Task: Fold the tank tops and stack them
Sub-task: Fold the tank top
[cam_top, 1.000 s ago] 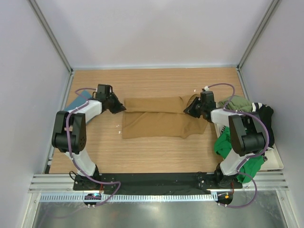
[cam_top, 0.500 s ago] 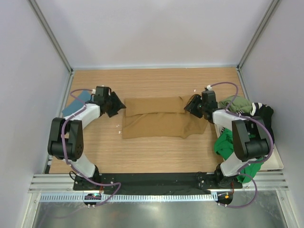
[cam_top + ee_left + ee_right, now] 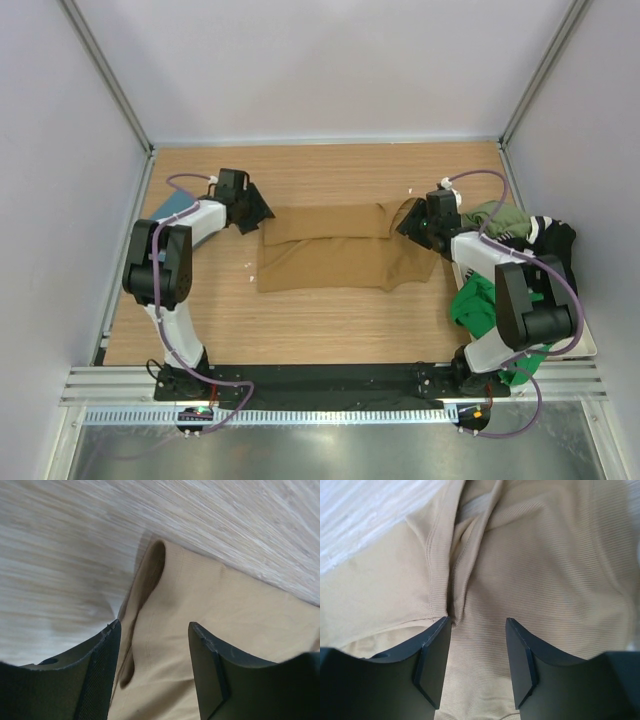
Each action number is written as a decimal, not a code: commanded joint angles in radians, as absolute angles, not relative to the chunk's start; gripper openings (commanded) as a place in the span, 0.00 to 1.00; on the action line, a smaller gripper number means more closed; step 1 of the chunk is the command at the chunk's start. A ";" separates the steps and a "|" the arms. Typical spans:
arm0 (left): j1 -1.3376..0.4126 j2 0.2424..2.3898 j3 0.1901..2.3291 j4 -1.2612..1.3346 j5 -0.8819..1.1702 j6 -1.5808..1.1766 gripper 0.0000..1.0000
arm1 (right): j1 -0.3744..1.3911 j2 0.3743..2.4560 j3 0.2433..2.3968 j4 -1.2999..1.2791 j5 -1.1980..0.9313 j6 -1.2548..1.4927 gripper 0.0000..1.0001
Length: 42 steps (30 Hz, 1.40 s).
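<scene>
Both of my grippers stand open with nothing pinched, and that is where the trouble could start. The tan tank top (image 3: 325, 250) lies in the middle of the table (image 3: 330, 330), folded lengthwise into a long band. My left gripper (image 3: 154, 625) hangs over its far left corner and my right gripper (image 3: 477, 620) over its strap end. On the left, the folded edge bulges into a small open loop right beside one fingertip. If I move off sideways rather than straight up, I judge that tip could hook the loop and peel the fold back. On the right, a bunched seam ridge runs straight toward the inner side of one finger, so a low sweep there could drag the straps out and skew the band. The right end already flares wider than the left in the overhead view, so a cross fold made from here would likely come out crooked. My right arm also sits just beside the heap of green, olive and black tops (image 3: 500, 225), and a wide swing could pull one onto the work. The teal top (image 3: 170, 208) lies under my left arm, where a low elbow might rumple it.
</scene>
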State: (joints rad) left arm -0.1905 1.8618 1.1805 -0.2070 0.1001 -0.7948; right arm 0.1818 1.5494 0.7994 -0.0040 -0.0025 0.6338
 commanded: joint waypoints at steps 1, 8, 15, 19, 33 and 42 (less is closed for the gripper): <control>-0.196 1.914 1.250 -0.207 0.048 -0.772 0.57 | 0.186 1.448 0.779 0.015 0.127 0.641 0.53; -0.150 1.977 1.295 -0.229 0.015 -0.767 0.00 | 0.186 1.508 0.945 -0.080 0.199 0.601 0.55; -0.115 1.954 1.285 -0.238 0.020 -0.742 0.00 | 0.167 1.667 1.153 -0.182 0.318 0.617 0.72; -0.112 1.950 1.292 -0.242 0.023 -0.736 0.00 | 0.146 1.781 1.268 -0.236 0.238 0.636 0.73; -0.089 1.899 1.281 -0.265 0.017 -0.710 0.00 | 0.097 2.051 1.497 -0.322 0.087 0.749 0.73; -0.067 1.901 1.276 -0.267 0.029 -0.709 0.00 | 0.078 2.034 1.491 -0.321 0.184 0.724 0.14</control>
State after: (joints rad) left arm -0.0757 1.9453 1.2678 -0.2653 0.0452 -0.7250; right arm 0.0849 2.0731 1.4570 -0.3298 0.1169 0.7361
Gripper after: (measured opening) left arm 0.005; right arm 0.169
